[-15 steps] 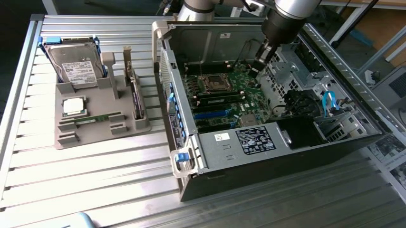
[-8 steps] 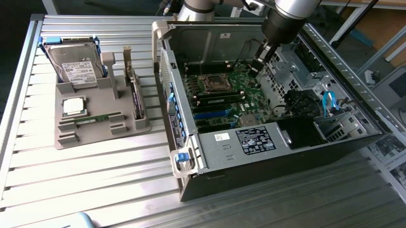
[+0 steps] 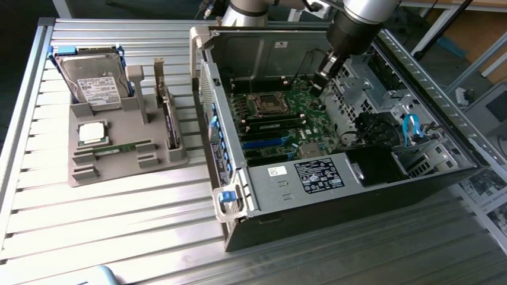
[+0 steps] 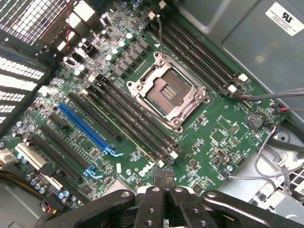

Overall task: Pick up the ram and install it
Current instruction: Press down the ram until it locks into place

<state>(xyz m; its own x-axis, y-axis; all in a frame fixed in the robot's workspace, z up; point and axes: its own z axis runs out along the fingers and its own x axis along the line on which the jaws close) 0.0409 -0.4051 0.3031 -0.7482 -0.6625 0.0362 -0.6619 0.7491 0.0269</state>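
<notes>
One ram stick, thin and green, stands on edge in the grey holder on the exterior view's left. A second stick stands on edge in a black memory slot beside the empty processor socket; its green-yellow top edge shows. My gripper hangs inside the open computer case, above the motherboard. In the wrist view the gripper has its fingers pressed together with nothing between them, just off the near end of that seated stick.
The holder also carries a silver hard drive, a square processor chip and an upright card. Blue expansion slots, grey wires and a drive cage crowd the case interior. The case walls stand tall around the board.
</notes>
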